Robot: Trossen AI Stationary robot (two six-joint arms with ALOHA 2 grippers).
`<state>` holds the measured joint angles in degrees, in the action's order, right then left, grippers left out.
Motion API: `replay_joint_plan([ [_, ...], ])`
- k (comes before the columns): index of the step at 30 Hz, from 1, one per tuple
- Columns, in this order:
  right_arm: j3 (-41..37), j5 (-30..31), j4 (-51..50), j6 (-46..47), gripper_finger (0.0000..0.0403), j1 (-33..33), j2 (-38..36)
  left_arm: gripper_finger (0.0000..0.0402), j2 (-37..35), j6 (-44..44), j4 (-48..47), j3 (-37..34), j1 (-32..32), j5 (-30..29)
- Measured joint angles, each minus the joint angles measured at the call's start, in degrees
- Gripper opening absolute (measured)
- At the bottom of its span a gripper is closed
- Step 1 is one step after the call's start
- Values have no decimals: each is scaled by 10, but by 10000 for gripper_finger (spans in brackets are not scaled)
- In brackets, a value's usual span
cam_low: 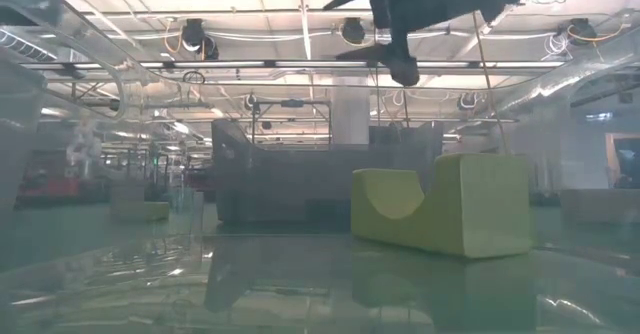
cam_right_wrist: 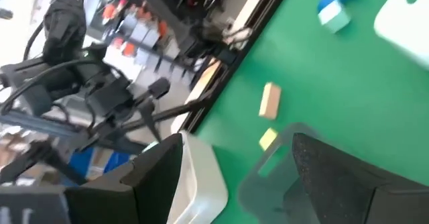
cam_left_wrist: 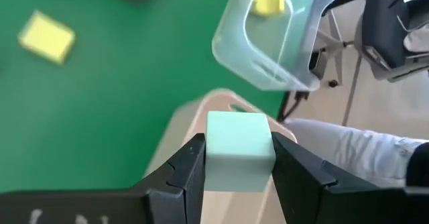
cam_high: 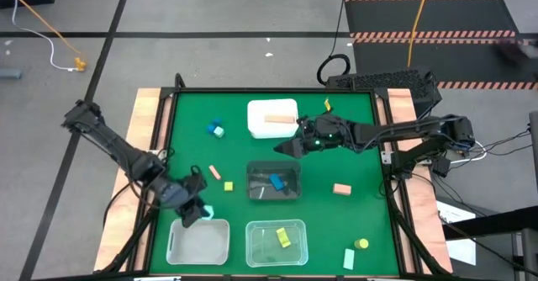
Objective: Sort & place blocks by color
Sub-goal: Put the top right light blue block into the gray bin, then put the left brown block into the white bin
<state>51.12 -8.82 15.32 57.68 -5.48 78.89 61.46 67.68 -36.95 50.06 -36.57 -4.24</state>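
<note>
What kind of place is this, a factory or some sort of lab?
Most likely a robotics lab or test hall. Cables trail over the bare floor round the green table, the ceiling has exposed ducts and strip lights, and cluttered equipment shelves stand beside the table.

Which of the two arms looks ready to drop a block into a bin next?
Left: the left gripper already grips a mint green block at the light grey bin. The right gripper hangs open and empty near the white bin.
</note>
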Motion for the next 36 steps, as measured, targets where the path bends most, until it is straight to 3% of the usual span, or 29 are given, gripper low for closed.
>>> replay_joint_plan([
  [6,-13,-18,1,-2,270,13,0,137,1,87,-6,0,-35,5],
  [12,-13,-17,-5,-7,270,37,0,137,23,124,-5,0,-65,48],
  [26,-13,-17,-28,-33,270,114,-47,138,188,231,12,0,-91,90],
  [32,-13,-15,-49,-45,270,142,-90,224,219,265,12,0,-86,126],
  [36,-13,-15,-48,-56,270,149,-116,258,213,330,25,0,-77,153],
])
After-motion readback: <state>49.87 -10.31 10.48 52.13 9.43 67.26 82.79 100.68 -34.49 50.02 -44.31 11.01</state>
